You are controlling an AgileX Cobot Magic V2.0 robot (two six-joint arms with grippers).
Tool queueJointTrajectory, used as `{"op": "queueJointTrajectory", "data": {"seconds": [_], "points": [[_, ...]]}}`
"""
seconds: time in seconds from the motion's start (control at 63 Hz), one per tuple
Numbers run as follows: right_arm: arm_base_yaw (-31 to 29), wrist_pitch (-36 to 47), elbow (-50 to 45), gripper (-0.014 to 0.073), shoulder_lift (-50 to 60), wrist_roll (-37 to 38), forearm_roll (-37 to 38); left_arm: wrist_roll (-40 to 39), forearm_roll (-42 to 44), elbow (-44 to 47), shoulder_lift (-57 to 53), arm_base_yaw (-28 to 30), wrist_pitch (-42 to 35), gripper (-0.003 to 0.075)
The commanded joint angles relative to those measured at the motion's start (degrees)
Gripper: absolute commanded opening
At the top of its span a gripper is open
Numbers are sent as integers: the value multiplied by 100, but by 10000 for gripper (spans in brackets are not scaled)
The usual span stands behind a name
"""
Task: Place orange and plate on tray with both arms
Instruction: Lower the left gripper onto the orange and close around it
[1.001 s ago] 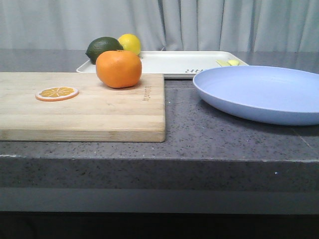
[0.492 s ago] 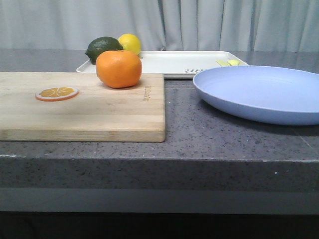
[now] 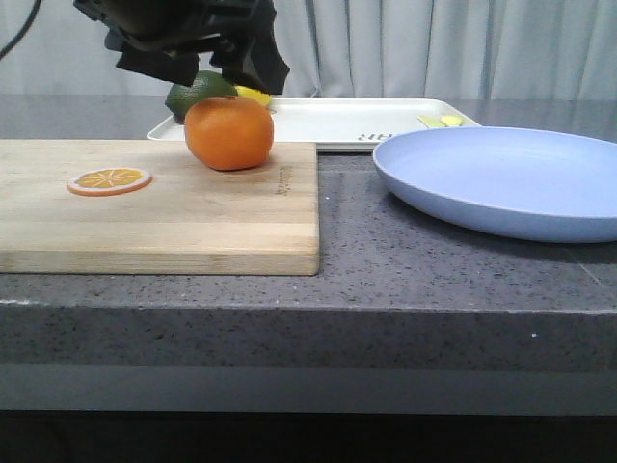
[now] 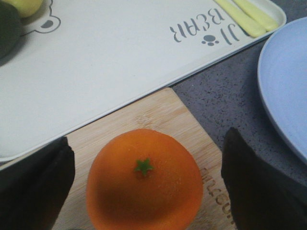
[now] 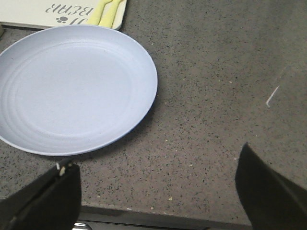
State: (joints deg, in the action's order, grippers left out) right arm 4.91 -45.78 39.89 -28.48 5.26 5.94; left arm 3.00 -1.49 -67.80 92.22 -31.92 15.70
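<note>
The orange (image 3: 229, 133) sits on the wooden cutting board (image 3: 193, 217), at its far right part. My left gripper (image 3: 207, 72) hangs just above it, open, its fingers wide on either side of the orange (image 4: 144, 179) and apart from it. The lavender-blue plate (image 3: 506, 178) lies on the counter at the right. The cream tray (image 3: 337, 121) lies behind the board, with dark lettering (image 4: 204, 28). My right gripper (image 5: 156, 191) is open and empty over the counter's front edge, beside the plate (image 5: 72, 88). It does not show in the front view.
An orange slice (image 3: 110, 180) lies on the board at the left. A dark green fruit (image 3: 198, 87) and a yellow lemon (image 3: 255, 94) sit at the tray's far left. Yellow sticks (image 4: 247, 14) lie at the tray's right end. The counter's front edge (image 3: 308, 304) is near.
My left gripper has come into the front view from above and now hangs over the orange. The orange, plate and tray have not moved.
</note>
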Motion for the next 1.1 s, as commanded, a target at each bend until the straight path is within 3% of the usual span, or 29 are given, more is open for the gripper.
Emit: {"op": "queueJointTrajectory", "data": {"seconds": [0.0, 0.492, 0.778, 1.08], "points": [[-5, 309, 193, 657, -63, -45, 130, -5, -72, -267, -7, -44, -321, 608], [-5, 263, 193, 657, -63, -45, 130, -5, -80, -277, 492, -44, -305, 598], [-5, 182, 186, 657, -63, -45, 130, -5, -112, -291, 502, -44, -305, 407], [-5, 213, 138, 657, -63, -45, 130, -5, -177, -922, 492, -438, 188, 409]]}}
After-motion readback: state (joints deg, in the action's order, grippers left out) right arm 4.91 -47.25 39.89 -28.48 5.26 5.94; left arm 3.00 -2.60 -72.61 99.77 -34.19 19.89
